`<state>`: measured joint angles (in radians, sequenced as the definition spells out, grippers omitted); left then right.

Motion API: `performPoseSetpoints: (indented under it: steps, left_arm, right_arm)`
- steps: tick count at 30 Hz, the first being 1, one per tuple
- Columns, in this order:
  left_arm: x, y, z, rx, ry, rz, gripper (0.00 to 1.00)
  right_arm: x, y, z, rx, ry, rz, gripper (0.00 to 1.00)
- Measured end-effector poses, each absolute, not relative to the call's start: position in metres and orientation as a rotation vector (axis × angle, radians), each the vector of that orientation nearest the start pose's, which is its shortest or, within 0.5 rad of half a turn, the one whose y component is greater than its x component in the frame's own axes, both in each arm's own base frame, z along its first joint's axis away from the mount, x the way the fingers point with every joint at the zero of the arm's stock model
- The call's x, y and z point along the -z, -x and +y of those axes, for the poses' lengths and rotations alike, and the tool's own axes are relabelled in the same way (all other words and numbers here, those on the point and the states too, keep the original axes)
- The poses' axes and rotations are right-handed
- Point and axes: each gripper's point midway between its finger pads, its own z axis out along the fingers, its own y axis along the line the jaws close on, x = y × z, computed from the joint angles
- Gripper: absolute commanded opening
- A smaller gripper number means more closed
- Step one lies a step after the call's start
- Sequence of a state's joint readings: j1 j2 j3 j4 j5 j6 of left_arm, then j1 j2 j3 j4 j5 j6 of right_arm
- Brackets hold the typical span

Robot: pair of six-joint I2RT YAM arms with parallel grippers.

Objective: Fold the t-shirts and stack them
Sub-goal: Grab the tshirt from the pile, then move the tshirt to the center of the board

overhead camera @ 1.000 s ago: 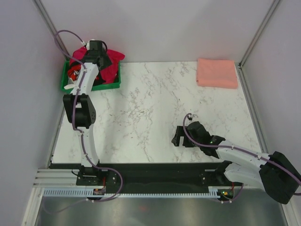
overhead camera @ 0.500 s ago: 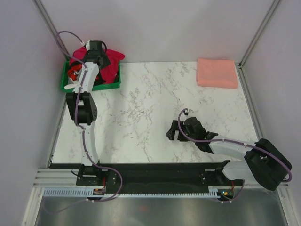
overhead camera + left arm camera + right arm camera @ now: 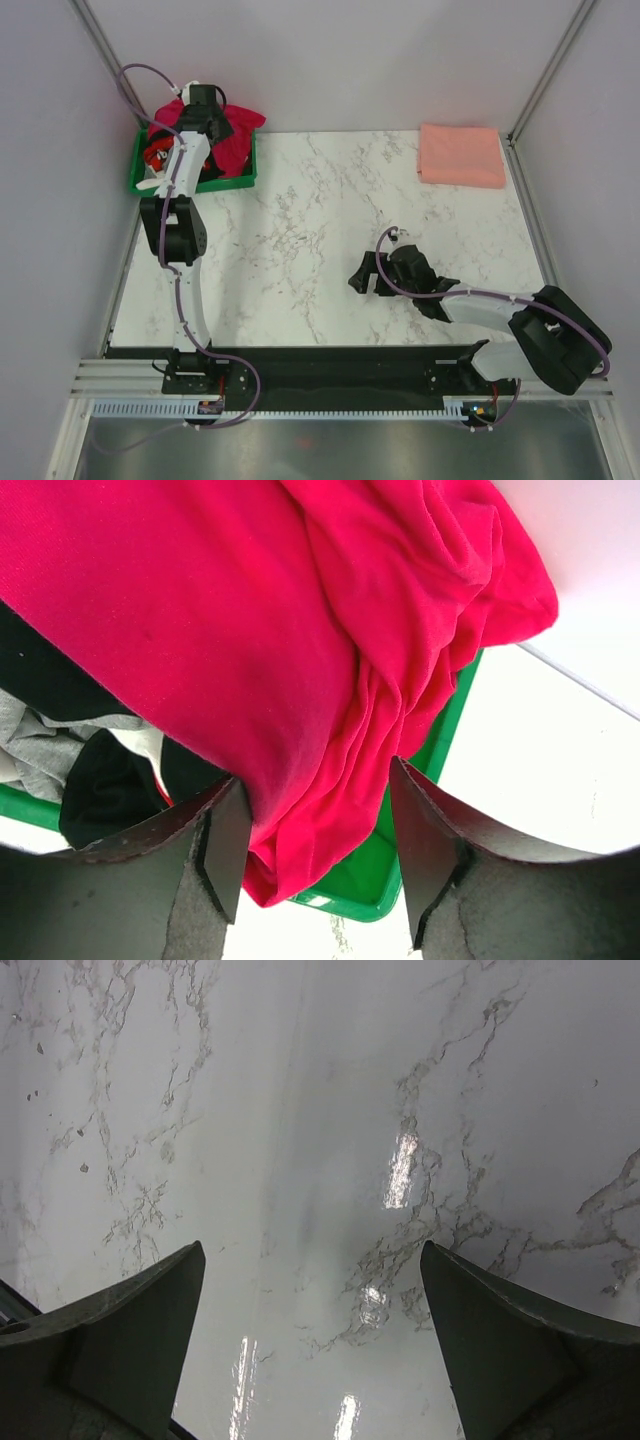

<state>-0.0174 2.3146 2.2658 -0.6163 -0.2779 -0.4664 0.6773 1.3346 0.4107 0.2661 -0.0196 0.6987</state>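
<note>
Left hand (image 3: 315, 850) is over the green bin (image 3: 365, 888) at the far-left corner of the tabletop (image 3: 300, 230). Its fingers are apart either side of a fold of the crumpled crimson t-shirt (image 3: 200, 610), not clamped on it, and it looks set to pinch and lift it out for folding. Right hand (image 3: 310, 1290) is wide open and empty, low over bare marble, likely waiting to help spread. Salmon pink t-shirt (image 3: 462, 155) lies folded at the far-right corner, probably the stack base. Dark and grey clothes (image 3: 60, 730) sit under the crimson t-shirt
</note>
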Motion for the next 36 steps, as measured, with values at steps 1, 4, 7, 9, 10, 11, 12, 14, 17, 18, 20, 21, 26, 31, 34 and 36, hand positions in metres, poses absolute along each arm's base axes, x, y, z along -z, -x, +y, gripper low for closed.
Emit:
performPoseSetpoints:
  steps: [1,4,7,9,10,11,12,14,17,18,20,21,26,31,34,36]
  left_arm:
    - [-0.174,-0.619,0.019,-0.042,0.635,2.112,0.55]
    - [-0.175,-0.62,0.019,-0.038,0.634,2.105,0.17]
    - [-0.179,-0.623,0.019,-0.032,0.636,2.091,0.02]
    - [-0.183,-0.625,0.018,-0.026,0.635,2.078,0.02]
    - [-0.185,-0.625,0.018,-0.023,0.634,2.074,0.02]
    - [-0.189,-0.626,0.018,-0.02,0.633,2.067,0.02]
    - [-0.195,-0.628,0.017,-0.009,0.629,2.056,0.02]
    - [-0.216,-0.632,0.014,0.019,0.618,2.019,0.02]
    - [-0.281,-0.641,0.011,0.092,0.607,1.871,0.02]
    - [-0.306,-0.642,0.009,0.126,0.604,1.811,0.02]
    - [-0.355,-0.636,0.006,0.186,0.591,1.701,0.02]
    - [-0.384,-0.63,0.003,0.212,0.577,1.637,0.02]
    - [-0.554,-0.569,-0.032,0.386,0.453,1.243,0.02]
    - [-0.723,-0.44,-0.055,0.569,0.299,0.781,0.02]
    - [-0.778,-0.367,-0.044,0.613,0.263,0.592,0.02]
    - [-0.8,-0.325,-0.042,0.664,0.242,0.517,0.02]
  right_arm:
    - [-0.033,-0.239,0.231,-0.75,-0.014,2.342,0.98]
    - [-0.033,-0.24,0.233,-0.754,-0.012,2.341,0.98]
    - [-0.033,-0.241,0.234,-0.755,-0.006,2.342,0.98]
    - [-0.033,-0.241,0.234,-0.757,-0.005,2.341,0.98]
    - [-0.033,-0.241,0.235,-0.757,-0.004,2.341,0.98]
    - [-0.033,-0.242,0.235,-0.757,-0.003,2.341,0.98]
    - [-0.034,-0.242,0.235,-0.758,-0.003,2.34,0.98]
    - [-0.034,-0.242,0.235,-0.758,-0.001,2.339,0.98]
    - [-0.034,-0.242,0.235,-0.759,-0.001,2.338,0.98]
    - [-0.034,-0.242,0.235,-0.759,-0.001,2.338,0.98]
    - [-0.034,-0.242,0.235,-0.76,-0.001,2.337,0.98]
    - [-0.035,-0.242,0.236,-0.76,0.0,2.337,0.98]
    - [-0.036,-0.242,0.236,-0.764,0.0,2.332,0.98]
    - [-0.037,-0.238,0.233,-0.77,0.001,2.328,0.98]
    - [-0.037,-0.236,0.232,-0.772,0.001,2.326,0.98]
    - [-0.037,-0.235,0.231,-0.769,0.001,2.33,0.98]
